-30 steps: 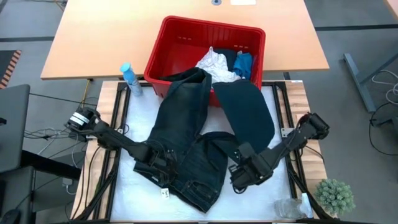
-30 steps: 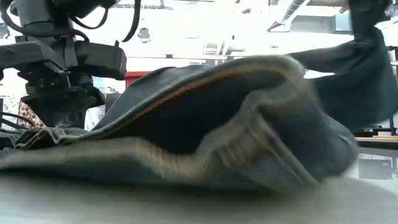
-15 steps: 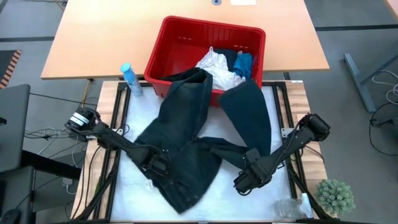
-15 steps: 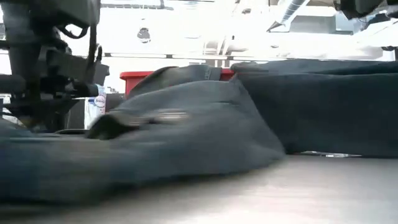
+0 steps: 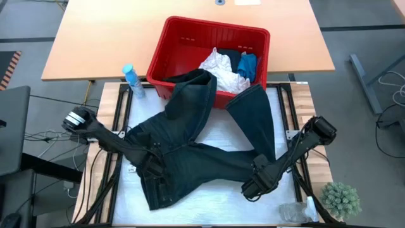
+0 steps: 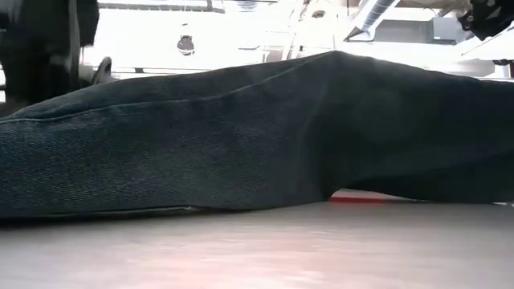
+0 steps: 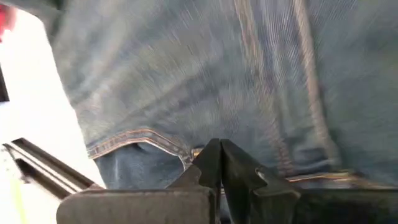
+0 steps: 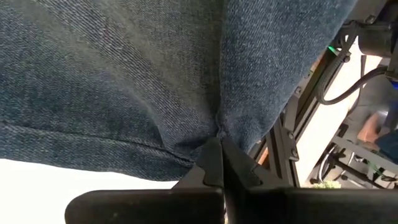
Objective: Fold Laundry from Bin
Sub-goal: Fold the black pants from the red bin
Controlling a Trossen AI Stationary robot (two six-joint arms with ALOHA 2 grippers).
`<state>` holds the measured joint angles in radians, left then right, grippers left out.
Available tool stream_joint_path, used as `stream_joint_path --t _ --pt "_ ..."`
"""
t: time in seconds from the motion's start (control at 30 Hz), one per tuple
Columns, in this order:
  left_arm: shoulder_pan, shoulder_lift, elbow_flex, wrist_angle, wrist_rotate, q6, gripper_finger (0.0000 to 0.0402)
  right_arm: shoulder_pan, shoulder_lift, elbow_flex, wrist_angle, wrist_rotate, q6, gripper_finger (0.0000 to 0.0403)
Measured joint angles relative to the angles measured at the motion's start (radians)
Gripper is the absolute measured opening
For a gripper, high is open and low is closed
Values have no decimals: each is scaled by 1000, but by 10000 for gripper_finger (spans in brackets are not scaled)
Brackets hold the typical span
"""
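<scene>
Two end effectors, left (image 5: 154,166) and right (image 5: 256,182), on one pair of jeans (image 5: 190,136)

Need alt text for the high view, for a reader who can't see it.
Dark jeans lie spread across the table, both legs trailing over the red bin's rim. The left tool pinches the waistband end, the right tool a leg.

Robotics lab, arm rig (image 5: 111,140), loose cables (image 5: 44,135)
</scene>
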<state>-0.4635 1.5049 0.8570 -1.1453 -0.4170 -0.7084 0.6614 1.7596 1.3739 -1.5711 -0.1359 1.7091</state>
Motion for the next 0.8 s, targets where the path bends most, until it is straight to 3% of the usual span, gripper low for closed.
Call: stream_joint_path --t 0.13,0.23,0.37,0.5,0.67,0.8 --pt "-23 -188 54 85 11 -119 0 0 0 0 1 3 -9 17" --pt "-78 -350 36 369 66 -146 0 4 0 0 2 4 -11 17" --pt "-193 -434 -5 490 22 -243 0 6 0 0 7 8 -12 17" --pt "-324 -358 -43 557 -12 -308 0 6 0 0 16 9 -9 18" --pt "-399 -147 -29 707 73 -310 0 6 0 0 23 9 -9 18" --pt "-426 -10 0 724 106 -375 0 6 0 0 27 9 -17 18"
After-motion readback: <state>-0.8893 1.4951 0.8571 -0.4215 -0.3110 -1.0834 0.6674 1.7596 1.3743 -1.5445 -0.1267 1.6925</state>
